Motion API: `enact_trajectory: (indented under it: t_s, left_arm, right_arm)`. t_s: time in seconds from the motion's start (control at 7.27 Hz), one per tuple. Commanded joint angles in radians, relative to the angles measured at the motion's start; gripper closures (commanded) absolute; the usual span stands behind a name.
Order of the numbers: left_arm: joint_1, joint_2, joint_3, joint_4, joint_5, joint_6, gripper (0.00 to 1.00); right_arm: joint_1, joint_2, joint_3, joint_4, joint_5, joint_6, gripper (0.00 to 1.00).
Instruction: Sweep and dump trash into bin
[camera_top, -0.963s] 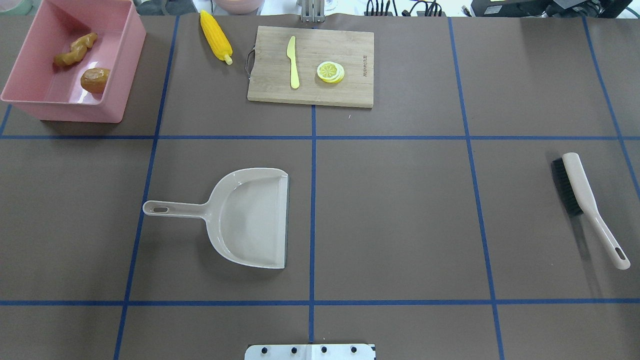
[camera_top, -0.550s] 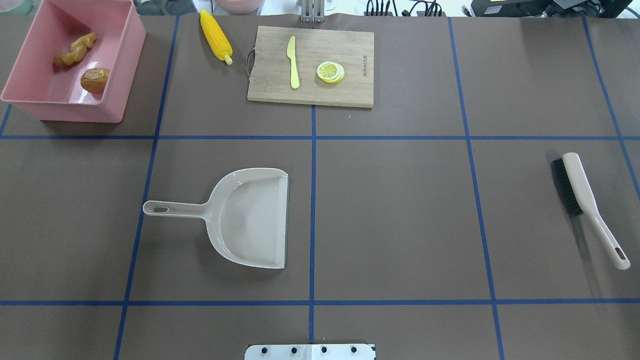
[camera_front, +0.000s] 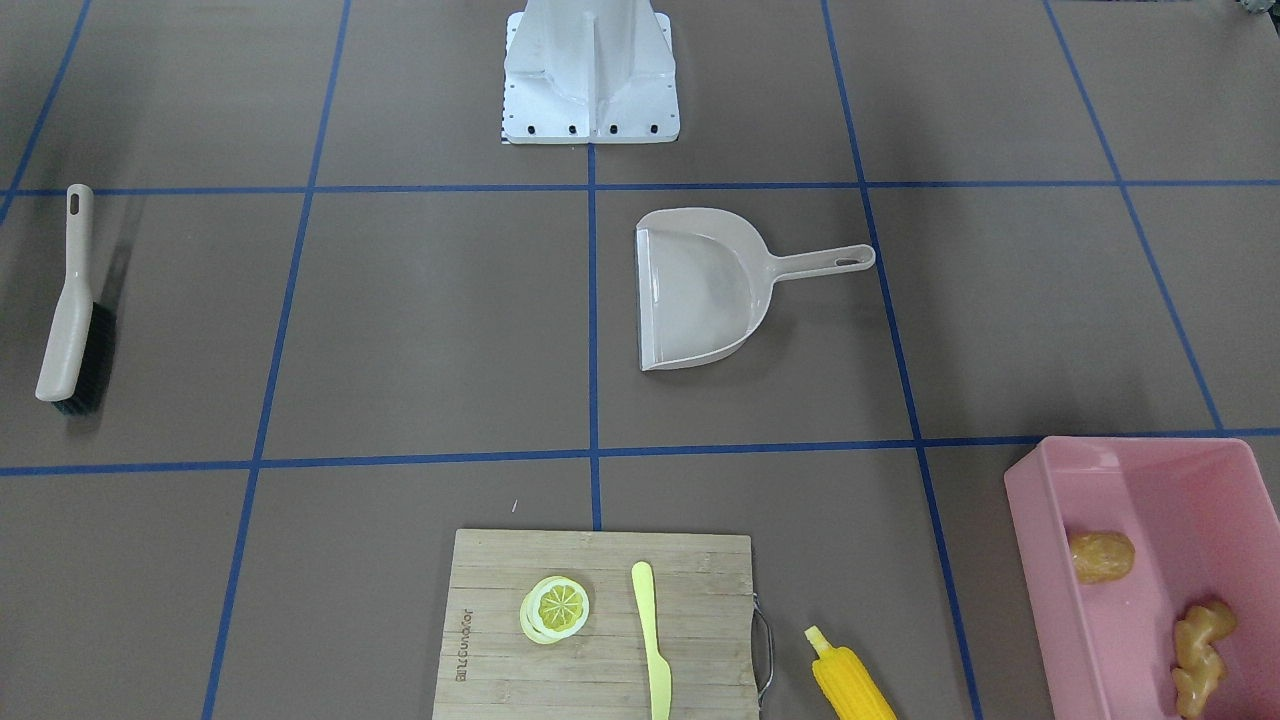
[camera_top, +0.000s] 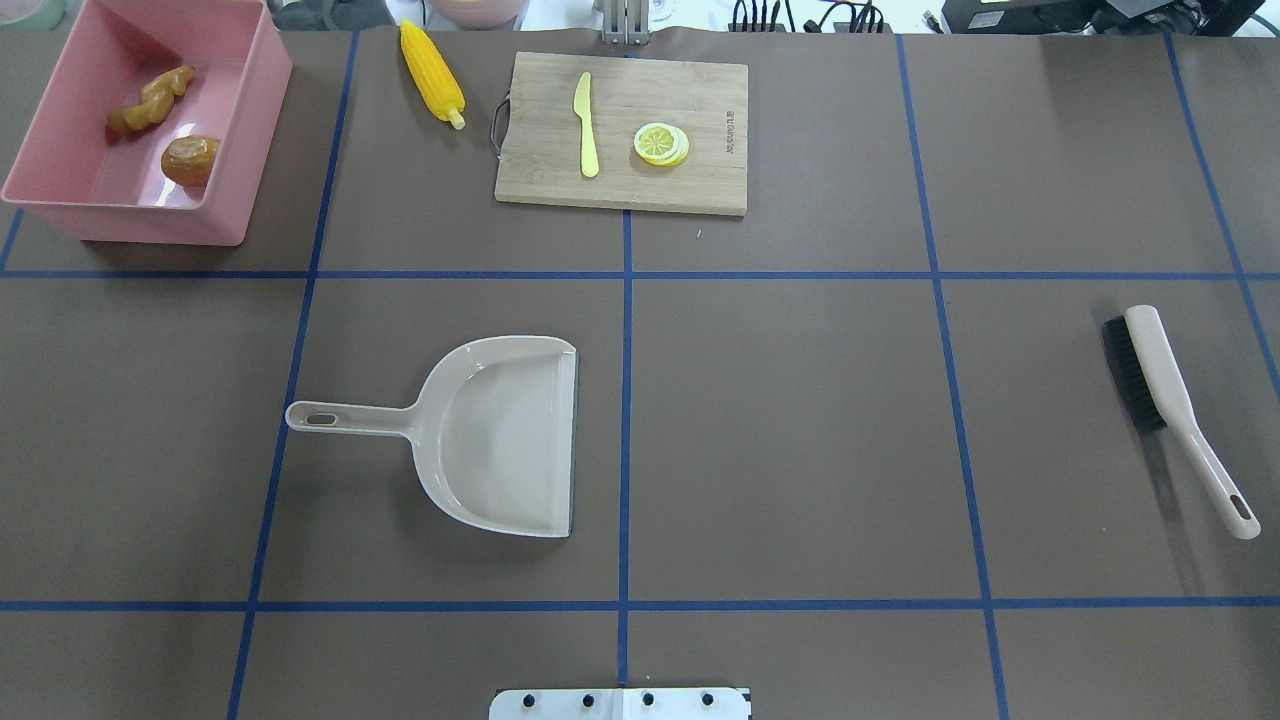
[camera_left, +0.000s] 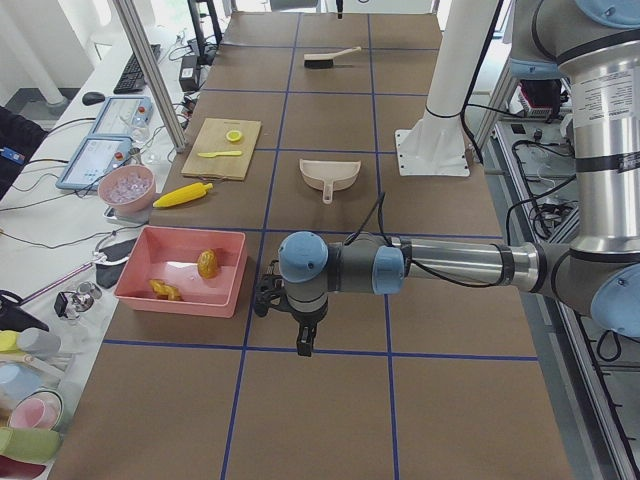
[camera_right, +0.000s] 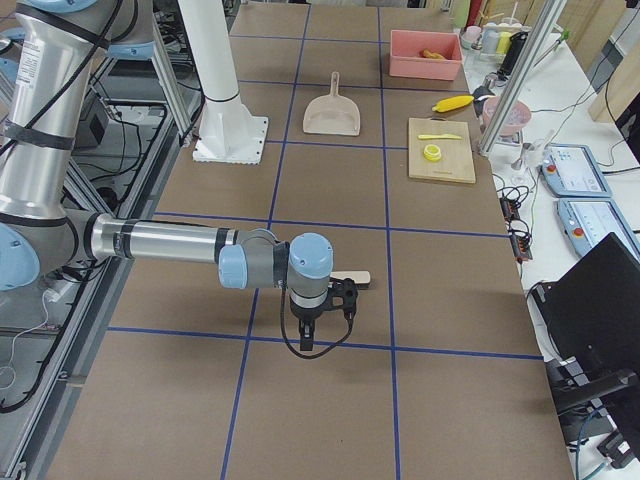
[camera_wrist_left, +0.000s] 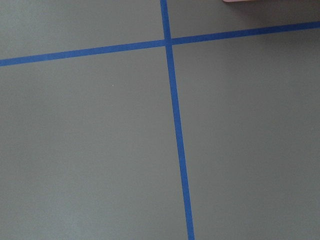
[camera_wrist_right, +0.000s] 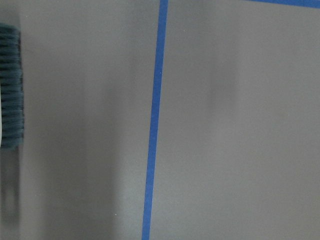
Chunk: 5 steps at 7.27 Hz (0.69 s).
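Nothing on the table (camera_top: 800, 420) has shifted in the last second; every item sits just where it was. Far left, the left gripper (camera_left: 278, 303) hangs well above the brown mat near the bin's corner. It shows only in the side view, so I cannot tell how wide its jaws stand, but they hold nothing.

The pink bin (camera_top: 130, 222) sits at the far left corner with the ginger (camera_top: 152, 100) and the potato (camera_top: 190, 160) lying apart inside it. The corn (camera_top: 432, 72) lies outside on the mat, between the bin and the cutting board (camera_top: 640, 190), its pale stub just beside the board's metal handle. On the board, a yellow knife (camera_top: 586, 125) lies beside the lemon slice (camera_top: 660, 143), not touching it.

Nearer the robot, the beige dustpan (camera_top: 500, 440) lies flat, handle pointing left.

Far right, the brush (camera_top: 1175, 410) lies on the mat, and the right gripper (camera_right: 335, 298) hangs close by it. Again I cannot tell how open its jaws are, but they hold nothing.
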Motion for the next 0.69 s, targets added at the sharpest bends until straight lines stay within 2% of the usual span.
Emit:
enact_trajectory:
  t_s: [0.0,0.55]
  left_arm:
    - [0.000,-0.001,-0.001,0.000,0.000,0.000,0.02]
    - [0.000,-0.001,-0.001,0.000,0.002,-0.009,0.02]
  right_arm:
    - [0.000,0.000,-0.010,0.000,-0.004,0.000,0.00]
    - [0.000,0.006,0.001,0.011,0.003,0.000,0.00]
